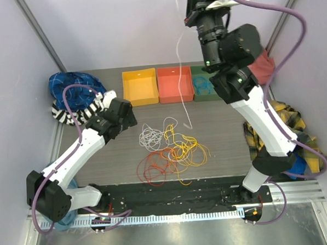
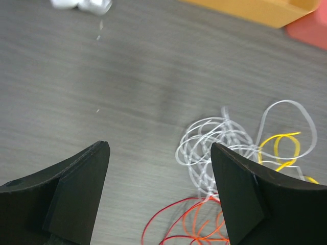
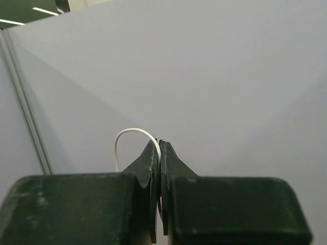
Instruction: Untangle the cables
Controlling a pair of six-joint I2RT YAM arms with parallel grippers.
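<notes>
cables (image 1: 170,152): loose tangle mid-table, nearer the front edge than the back. White coil (image 1: 151,135) sits at the far-left of the heap, yellow loops (image 1: 186,150) on the right, red loops (image 1: 151,168) at the front, close to the arms' base rail. Orange runs through the yellow and red.

One white strand (image 1: 182,83) is lifted out and hangs from the top of the overhead view down to the yellow side. The right gripper (image 3: 159,148) is clamped on it, jaws pressed together, the strand arching over the left finger. It's raised high and faces the plain wall. The right arm (image 1: 256,112) reaches up steeply from its base.

The left gripper (image 2: 159,189) has its jaws spread wide with nothing between them. It's low over bare table (image 2: 102,92) just left of the white coil. The left arm is stretched forward and inward.

Bare table lies left of the heap and between the heap and the bins.

Far edge: yellow bin (image 1: 139,86), red bin (image 1: 175,83), green bin (image 1: 204,84).

Left edge: blue cloth (image 1: 71,83) over striped cloth (image 1: 64,114), right by the left wrist.

Right edge: plaid cloth (image 1: 287,121) and red cloth (image 1: 263,65), beside the right arm.
</notes>
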